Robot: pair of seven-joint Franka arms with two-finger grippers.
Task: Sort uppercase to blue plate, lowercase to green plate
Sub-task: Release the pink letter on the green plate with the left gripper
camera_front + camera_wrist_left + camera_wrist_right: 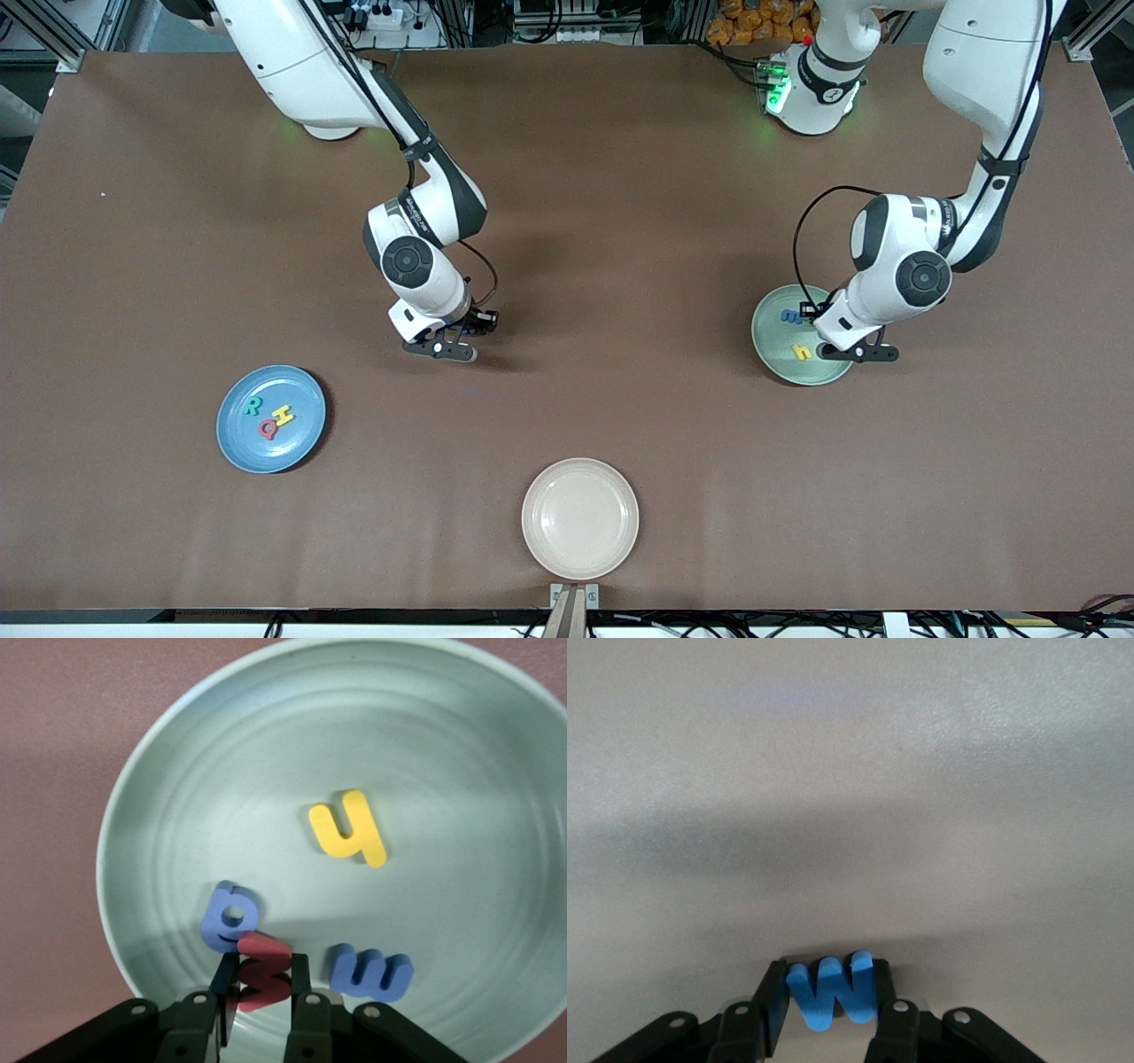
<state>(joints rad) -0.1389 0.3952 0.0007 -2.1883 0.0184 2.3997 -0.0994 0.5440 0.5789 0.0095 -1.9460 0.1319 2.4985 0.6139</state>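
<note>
The blue plate (271, 418) sits toward the right arm's end of the worktop (620, 221); in it lie three capitals, a teal R (252, 407), a yellow H (283, 414) and a red Q (267, 430), close together; the right end effector (440, 348) is low over bare worktop between the blue plate and the green one, its fingers (772, 1003) closed on a blue W (831, 994) that stands between them just at the surface; a beige plate (580, 518) lies nearest the front camera, mid-worktop, with nothing in it; the green plate (800, 335) sits toward the left arm's end and holds a yellow h (349, 829), a blue m (370, 972) and a blue a-like letter (230, 916), each apart from the others; the left end effector (259, 979) is down in the green plate, its fingers pinched tight on a red w (263, 971) that touches the blue a-like letter.
</note>
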